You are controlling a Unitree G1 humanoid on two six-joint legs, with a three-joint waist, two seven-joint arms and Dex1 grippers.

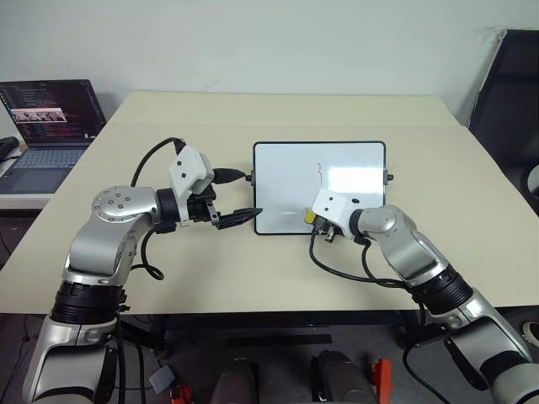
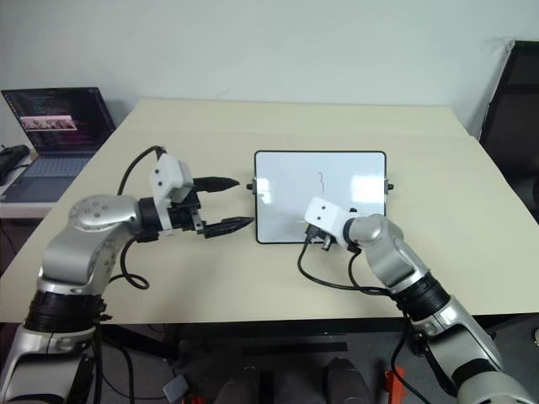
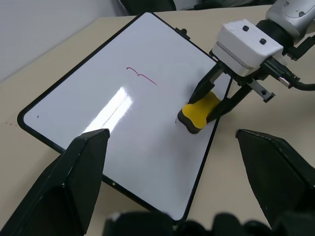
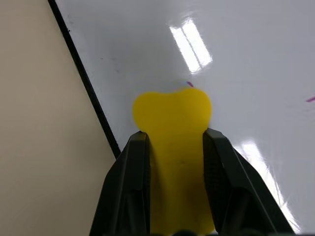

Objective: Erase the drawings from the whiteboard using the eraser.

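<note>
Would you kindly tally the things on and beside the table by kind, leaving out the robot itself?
Whiteboard: 1
Eraser, yellow, held in the right hand: 1
Marker squiggle on the board: 1 clearly seen
Laptop, open, beside the table: 1
Total: 4

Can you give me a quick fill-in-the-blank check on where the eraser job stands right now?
1. The right gripper is shut on the yellow ____.
2. The eraser is over the whiteboard near its ____ edge, the one closest to the robot.
3. The left gripper is ____ and holds nothing.
4. A bracket-like drawing is ____ on the board.

Missing words: eraser; near; open; still
</note>
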